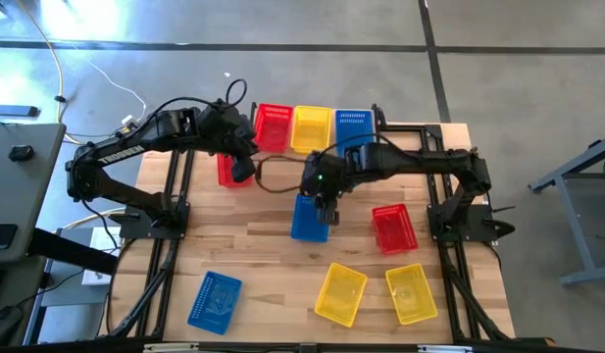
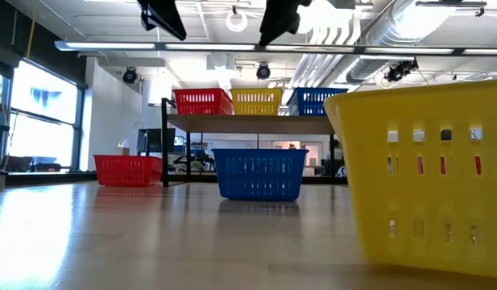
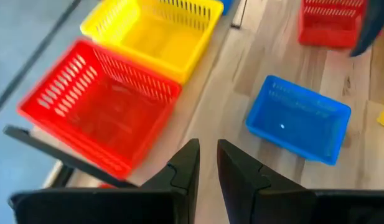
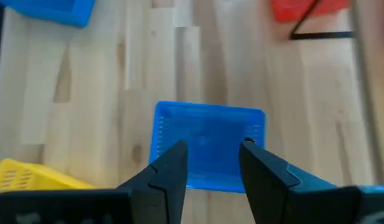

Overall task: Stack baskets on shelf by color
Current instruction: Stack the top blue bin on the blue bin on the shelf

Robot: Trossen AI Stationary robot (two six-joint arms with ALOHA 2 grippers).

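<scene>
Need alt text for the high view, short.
Top-down view of a wooden table: the right gripper, fingers open, hovers over a blue basket at centre, while the left gripper sits near the shelf, which holds a red, yellow and blue basket. More baskets lie scattered.
</scene>
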